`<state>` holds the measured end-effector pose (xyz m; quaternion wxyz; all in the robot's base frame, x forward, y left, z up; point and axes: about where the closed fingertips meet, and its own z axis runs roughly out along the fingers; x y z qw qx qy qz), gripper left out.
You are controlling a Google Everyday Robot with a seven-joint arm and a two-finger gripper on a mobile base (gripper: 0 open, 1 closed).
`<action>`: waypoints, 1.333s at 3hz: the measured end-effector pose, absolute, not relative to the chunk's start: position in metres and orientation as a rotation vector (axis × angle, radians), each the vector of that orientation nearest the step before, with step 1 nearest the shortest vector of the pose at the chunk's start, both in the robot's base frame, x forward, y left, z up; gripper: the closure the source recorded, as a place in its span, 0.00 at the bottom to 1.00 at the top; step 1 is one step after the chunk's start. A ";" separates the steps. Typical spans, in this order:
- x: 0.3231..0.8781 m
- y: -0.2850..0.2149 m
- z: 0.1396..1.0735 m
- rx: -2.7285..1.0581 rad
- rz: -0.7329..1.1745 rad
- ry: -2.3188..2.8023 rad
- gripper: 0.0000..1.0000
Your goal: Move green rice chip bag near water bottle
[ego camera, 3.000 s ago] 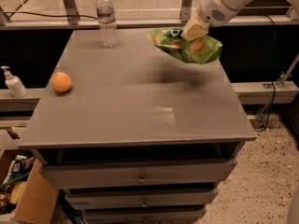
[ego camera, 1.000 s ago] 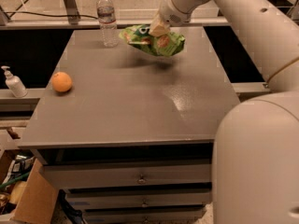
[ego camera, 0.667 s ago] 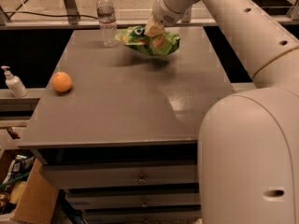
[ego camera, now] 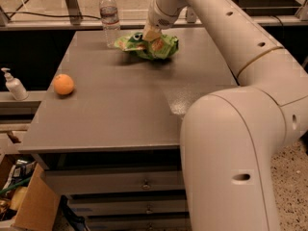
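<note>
The green rice chip bag (ego camera: 153, 46) is crinkly bright green and sits at the far side of the grey table (ego camera: 115, 105), just right of the water bottle (ego camera: 109, 18). The bottle is clear with a white cap and stands upright at the far left edge. My gripper (ego camera: 150, 34) reaches down from the white arm onto the bag's top and is shut on it. The bag looks low on or just above the tabletop, with its left corner close to the bottle's base.
An orange (ego camera: 63, 84) lies near the table's left edge. A white pump dispenser (ego camera: 13, 84) stands on a ledge to the left. My large white arm (ego camera: 231, 129) covers the table's right side. A cardboard box (ego camera: 24, 201) sits on the floor at lower left.
My gripper has carried the bag leftward from the table's far right to beside the water bottle, and it now sits lower. The arm has swung further across the right of the view.
</note>
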<state>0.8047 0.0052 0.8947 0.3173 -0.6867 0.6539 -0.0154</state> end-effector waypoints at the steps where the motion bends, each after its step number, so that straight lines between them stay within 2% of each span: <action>1: 0.812 0.014 0.883 -1.830 -0.034 1.732 1.00; 2: 0.813 0.019 0.878 -1.825 0.007 1.755 0.84; 4: 0.796 0.019 0.907 -1.658 0.212 1.770 0.38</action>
